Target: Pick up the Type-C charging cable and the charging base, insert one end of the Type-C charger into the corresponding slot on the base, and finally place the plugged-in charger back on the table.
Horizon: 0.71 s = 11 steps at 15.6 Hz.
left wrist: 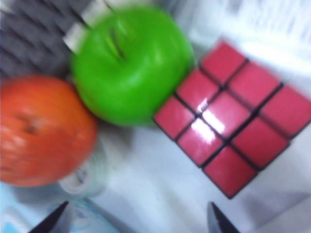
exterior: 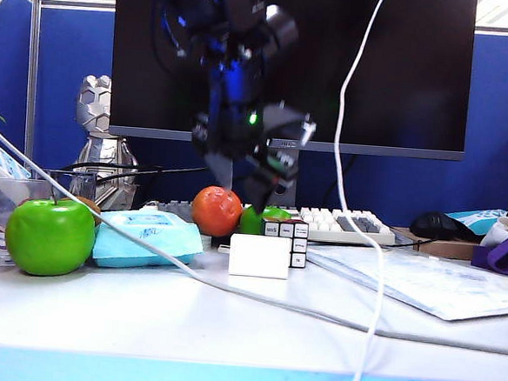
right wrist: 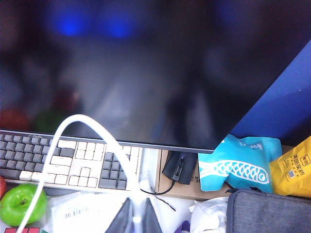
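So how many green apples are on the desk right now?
2. One green apple sits at the far left beside the blue wipes pack; a second green apple sits behind the puzzle cube, next to the orange. Others may be hidden.

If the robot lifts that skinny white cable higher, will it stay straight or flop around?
Probably flop. The Type-C charging cable already hangs in curves from above and loops out of the right gripper, whose jaws are shut on it. It looks thin and light, so it likely sways.
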Available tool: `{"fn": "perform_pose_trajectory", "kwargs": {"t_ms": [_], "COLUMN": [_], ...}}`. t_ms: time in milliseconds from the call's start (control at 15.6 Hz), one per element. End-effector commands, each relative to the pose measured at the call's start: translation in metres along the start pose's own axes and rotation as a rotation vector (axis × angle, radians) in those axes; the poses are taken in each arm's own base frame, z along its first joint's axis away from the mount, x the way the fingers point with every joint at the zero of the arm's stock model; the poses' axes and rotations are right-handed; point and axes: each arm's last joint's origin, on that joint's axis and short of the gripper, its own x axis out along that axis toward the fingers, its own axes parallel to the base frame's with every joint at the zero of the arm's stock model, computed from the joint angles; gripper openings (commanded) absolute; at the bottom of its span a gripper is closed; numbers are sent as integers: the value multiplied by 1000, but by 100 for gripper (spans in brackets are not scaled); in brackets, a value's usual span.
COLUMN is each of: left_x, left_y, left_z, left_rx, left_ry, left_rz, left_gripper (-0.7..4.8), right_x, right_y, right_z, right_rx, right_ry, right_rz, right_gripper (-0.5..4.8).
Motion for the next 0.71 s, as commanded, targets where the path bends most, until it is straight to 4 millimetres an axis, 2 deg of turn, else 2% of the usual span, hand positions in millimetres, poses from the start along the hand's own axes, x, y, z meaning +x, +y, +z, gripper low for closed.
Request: {"fn": "perform_pose_trajectory", "kwargs": {"t_ms": [64,193,449,706], "left_x": [15,18,11,-1], "left_y": [-8,-13,-23,-33], "left_z": [-7,-14,-28,-21], "left_rx": [1,24,81,16], "left_ry": [47,99,247,161], "left_rz": [-23,-85,-213,-494], "left_gripper": [362,362,363,363], "right_x": [-3,-3,-3,-3], "right_y": [-1,-1,-1,0], "right_z": [2,2,3,3], "right_rx": [3,3,4,5], "right_ry": [-25,-25,-28,-33], "right_rz": [1,1,1,16], "right_gripper": [-1,-1,-1,-1]}}
